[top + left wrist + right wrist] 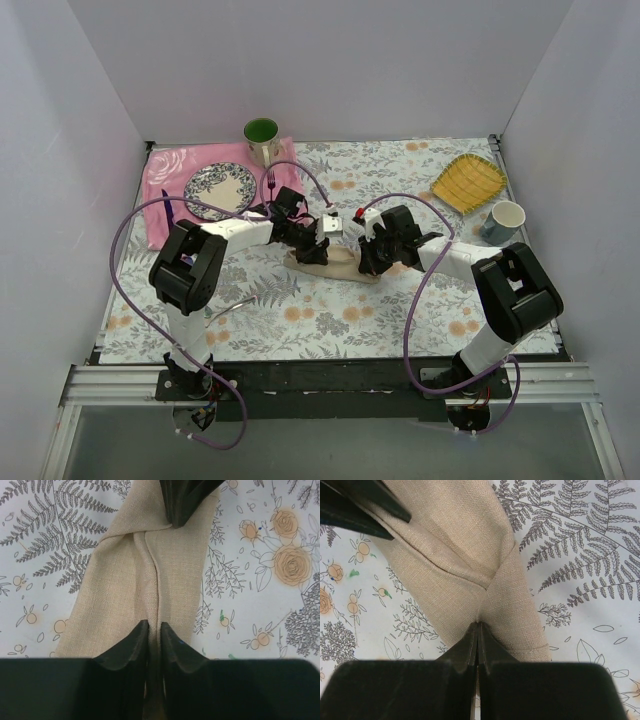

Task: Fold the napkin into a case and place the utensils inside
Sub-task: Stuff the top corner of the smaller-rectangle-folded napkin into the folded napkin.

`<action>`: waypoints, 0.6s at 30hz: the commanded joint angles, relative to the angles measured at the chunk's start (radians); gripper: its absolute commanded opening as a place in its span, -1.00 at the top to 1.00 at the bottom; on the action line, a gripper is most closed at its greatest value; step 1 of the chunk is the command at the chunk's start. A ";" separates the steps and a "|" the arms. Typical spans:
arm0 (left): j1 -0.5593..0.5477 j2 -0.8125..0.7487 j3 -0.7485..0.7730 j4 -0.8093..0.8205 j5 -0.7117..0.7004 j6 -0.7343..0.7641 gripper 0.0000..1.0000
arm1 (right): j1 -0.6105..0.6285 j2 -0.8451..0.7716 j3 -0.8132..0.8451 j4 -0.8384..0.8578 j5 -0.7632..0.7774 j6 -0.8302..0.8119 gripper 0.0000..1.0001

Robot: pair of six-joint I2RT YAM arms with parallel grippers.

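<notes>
At the middle of the floral tablecloth (330,320), between my two arms, lies the napkin (335,267). It is a beige-tan cloth, already gathered into a narrow oblong that runs left to right.

From the left wrist camera, two flaps meet along a raised ridge down the length of the cloth. At the far end they cross over each other. The left gripper (154,630) has its jaws drawn close together with that ridge running between them, so I read it as pinching the napkin at its own end.

The right gripper (478,627) is clenched tight, fingertips together, resting on the cloth just where the flaps cross. I cannot tell whether any fabric is caught between its tips.

My judgement is that the folding is well along but not finished. The shape is close to a case, yet the flaps are loose and uneven, and no pocket opening shows.

Nothing is inside it. A slim pale utensil (235,306), which may be the small fork, lies on the tablecloth near the left arm, well apart from the napkin. I cannot pick out the spoon in any view.

Setting the fold and loading both utensils remain to be done.
</notes>
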State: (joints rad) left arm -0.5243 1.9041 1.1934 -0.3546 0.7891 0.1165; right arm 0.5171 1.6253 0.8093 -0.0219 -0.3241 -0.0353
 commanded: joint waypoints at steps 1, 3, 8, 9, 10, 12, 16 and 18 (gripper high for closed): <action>-0.006 -0.002 0.026 0.042 -0.027 -0.009 0.84 | -0.003 0.028 -0.001 -0.033 0.002 -0.034 0.97; -0.009 -0.010 0.015 0.087 -0.040 -0.027 0.93 | -0.003 0.028 0.001 -0.036 -0.013 -0.037 0.97; -0.022 0.010 -0.005 0.111 -0.062 -0.025 1.00 | -0.003 0.030 0.027 -0.050 -0.055 -0.055 0.97; -0.020 0.018 -0.008 0.109 -0.067 -0.025 1.00 | -0.003 0.030 0.036 -0.067 -0.087 -0.058 0.97; -0.022 0.029 -0.011 0.111 -0.070 -0.023 1.00 | -0.003 0.025 0.044 -0.082 -0.101 -0.061 0.93; -0.020 0.039 -0.021 0.108 -0.076 -0.020 1.00 | -0.003 0.001 0.076 -0.113 -0.133 -0.057 0.76; -0.020 0.049 -0.034 0.108 -0.070 -0.020 1.00 | -0.012 -0.033 0.145 -0.145 -0.173 -0.019 0.29; -0.020 0.047 -0.040 0.109 -0.064 -0.020 1.00 | -0.020 -0.036 0.174 -0.144 -0.200 0.027 0.26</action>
State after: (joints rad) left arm -0.5385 1.9514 1.1839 -0.2478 0.7341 0.0883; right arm 0.5098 1.6314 0.8978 -0.1337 -0.4370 -0.0662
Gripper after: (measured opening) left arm 0.042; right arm 0.358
